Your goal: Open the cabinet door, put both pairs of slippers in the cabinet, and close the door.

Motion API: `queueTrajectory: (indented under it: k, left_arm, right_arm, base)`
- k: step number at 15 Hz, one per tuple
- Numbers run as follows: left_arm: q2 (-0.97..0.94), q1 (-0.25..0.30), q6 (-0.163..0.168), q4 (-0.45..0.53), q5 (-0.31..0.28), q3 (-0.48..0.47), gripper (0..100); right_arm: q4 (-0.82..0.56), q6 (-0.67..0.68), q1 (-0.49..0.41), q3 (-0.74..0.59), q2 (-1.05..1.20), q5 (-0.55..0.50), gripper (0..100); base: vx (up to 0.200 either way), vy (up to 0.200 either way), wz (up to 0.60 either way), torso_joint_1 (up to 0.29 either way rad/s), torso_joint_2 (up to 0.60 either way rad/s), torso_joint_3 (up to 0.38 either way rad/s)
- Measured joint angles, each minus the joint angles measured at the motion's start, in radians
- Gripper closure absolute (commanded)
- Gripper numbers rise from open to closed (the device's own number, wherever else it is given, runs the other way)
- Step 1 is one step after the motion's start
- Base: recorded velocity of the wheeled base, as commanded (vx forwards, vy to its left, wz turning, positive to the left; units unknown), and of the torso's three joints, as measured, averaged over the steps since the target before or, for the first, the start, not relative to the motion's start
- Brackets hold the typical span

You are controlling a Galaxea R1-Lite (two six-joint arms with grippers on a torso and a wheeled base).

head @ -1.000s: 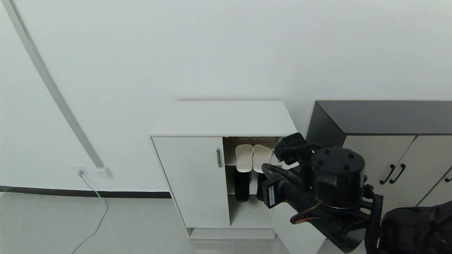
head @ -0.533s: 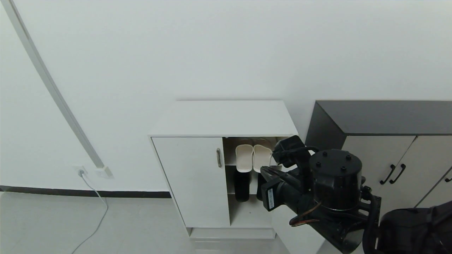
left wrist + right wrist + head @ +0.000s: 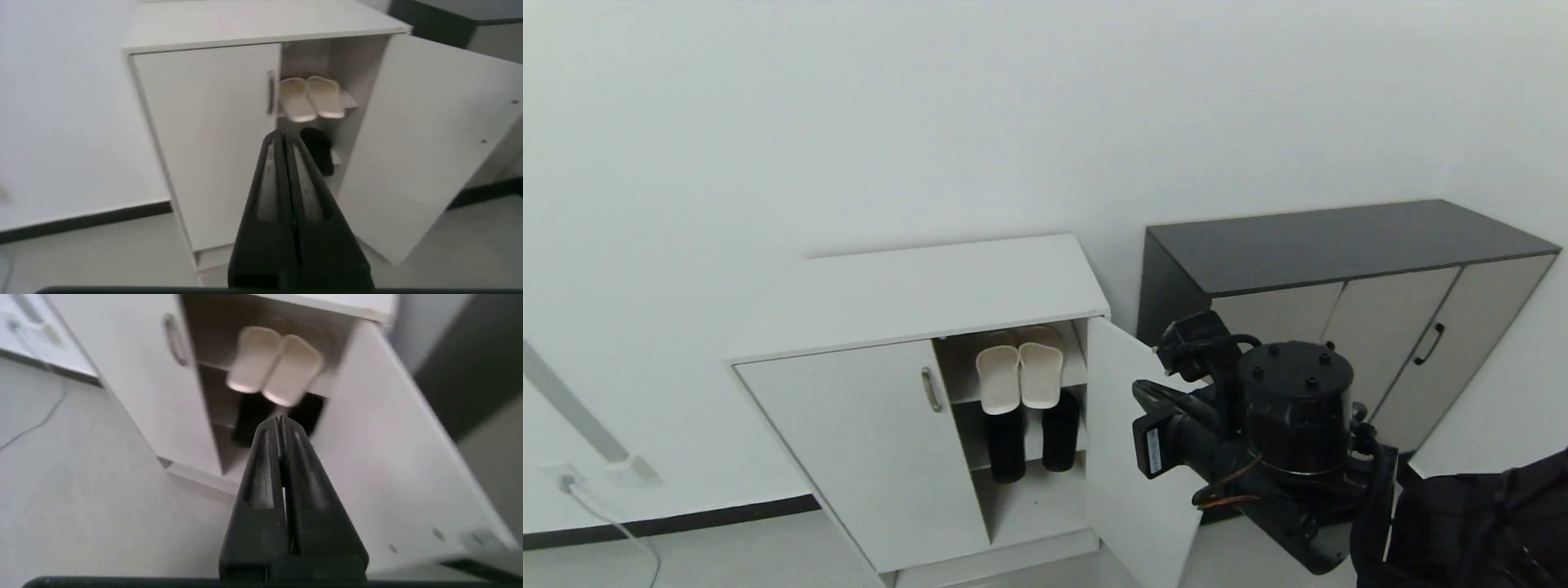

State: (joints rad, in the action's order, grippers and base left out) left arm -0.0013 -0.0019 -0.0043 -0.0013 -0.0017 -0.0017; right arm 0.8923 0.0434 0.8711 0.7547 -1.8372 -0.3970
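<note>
The white cabinet (image 3: 931,286) stands against the wall with its right door (image 3: 1131,441) swung open and its left door (image 3: 866,457) closed. A white pair of slippers (image 3: 1019,376) lies on the upper shelf, and a black pair (image 3: 1033,441) sits on the shelf below. My right arm (image 3: 1258,425) hangs in front of the open door. My right gripper (image 3: 282,429) is shut and empty, facing the white slippers (image 3: 274,363) from a short way off. My left gripper (image 3: 282,139) is shut and empty too, farther back, facing the cabinet front and the open door (image 3: 425,131).
A dark-topped cabinet (image 3: 1339,237) with closed doors stands just right of the white one. A wall socket with a cord (image 3: 564,482) is at the far left. Bare floor (image 3: 98,253) lies in front of the cabinet.
The head camera has turned, so the cabinet now sits farther left and the open door shows its face. The slippers stay on their shelves. My right arm has moved a short way.
</note>
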Motion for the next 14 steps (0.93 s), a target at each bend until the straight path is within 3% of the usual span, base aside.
queueTrajectory:
  k: [5, 8, 14]
  left_arm:
    - [0.0, 0.0, 0.0, 0.0, 0.0, 0.0, 100]
    - [0.0, 0.0, 0.0, 0.0, 0.0, 0.0, 100]
    - [0.0, 0.001, 0.0, 0.0, 0.0, 0.0, 100]
  right_arm:
    - [0.025, 0.0, -0.044, 0.039, -0.04, 0.003, 100]
    - [-0.123, 0.104, -0.082, 0.136, -0.049, 0.002, 100]
    - [-0.325, 0.224, -0.193, 0.358, -0.112, -0.003, 100]
  base:
    - [-0.04, 0.0, 0.0, 0.0, 0.0, 0.0]
    - [-0.2, 0.0, 0.0, 0.002, 0.0, 0.002]
    - [0.0, 0.0, 0.0, -0.013, 0.0, 0.0]
